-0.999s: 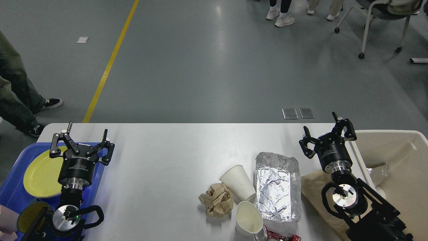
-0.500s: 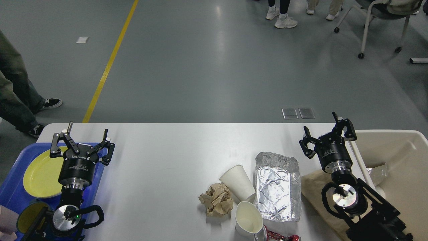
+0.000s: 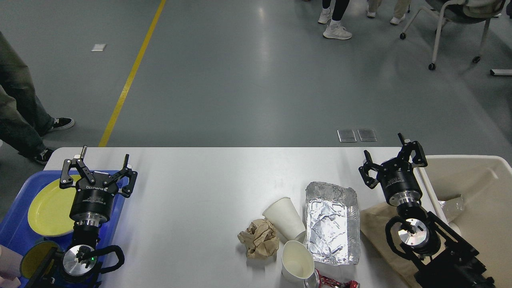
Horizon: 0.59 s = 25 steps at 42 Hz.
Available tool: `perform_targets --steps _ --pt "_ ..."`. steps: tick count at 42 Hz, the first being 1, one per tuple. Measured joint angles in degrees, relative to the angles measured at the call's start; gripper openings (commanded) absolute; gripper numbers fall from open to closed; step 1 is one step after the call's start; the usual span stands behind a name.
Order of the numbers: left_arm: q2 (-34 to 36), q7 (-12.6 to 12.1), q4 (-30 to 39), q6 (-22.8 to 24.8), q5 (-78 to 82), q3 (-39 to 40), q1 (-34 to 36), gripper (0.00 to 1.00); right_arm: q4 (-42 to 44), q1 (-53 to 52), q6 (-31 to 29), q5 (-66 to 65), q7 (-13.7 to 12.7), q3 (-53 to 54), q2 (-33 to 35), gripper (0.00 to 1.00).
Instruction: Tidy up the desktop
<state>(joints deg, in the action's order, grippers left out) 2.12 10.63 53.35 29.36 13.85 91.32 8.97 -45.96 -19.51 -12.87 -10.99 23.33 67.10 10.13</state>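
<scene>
A wide white desktop (image 3: 192,200) fills the near half of my view, with grey floor beyond it. My left gripper (image 3: 98,167) hangs over the desktop's left end with its two fingers spread apart and holding nothing. Beneath and beside it, a blue tray (image 3: 16,224) at the left edge carries a yellow plate (image 3: 48,208). My right gripper (image 3: 392,158) hangs over the far right of the desktop, fingers also spread and empty. Just right of it sits a beige bin (image 3: 480,192). Between the arms, toward the near edge, lies a cluster of litter: a crumpled brown paper ball (image 3: 259,238), a white paper cup on its side (image 3: 285,218), a second white cup (image 3: 297,262) nearer me, and a foil tray (image 3: 331,224) touching both cups. A brown paper sheet (image 3: 376,224) lies under my right arm.
</scene>
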Motion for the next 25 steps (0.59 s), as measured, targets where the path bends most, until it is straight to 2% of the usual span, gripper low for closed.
perform_targets --steps 25 --pt "0.06 0.00 0.00 0.00 -0.03 0.00 0.00 0.96 -0.66 -0.14 -0.20 0.00 0.22 0.32 2.21 1.00"
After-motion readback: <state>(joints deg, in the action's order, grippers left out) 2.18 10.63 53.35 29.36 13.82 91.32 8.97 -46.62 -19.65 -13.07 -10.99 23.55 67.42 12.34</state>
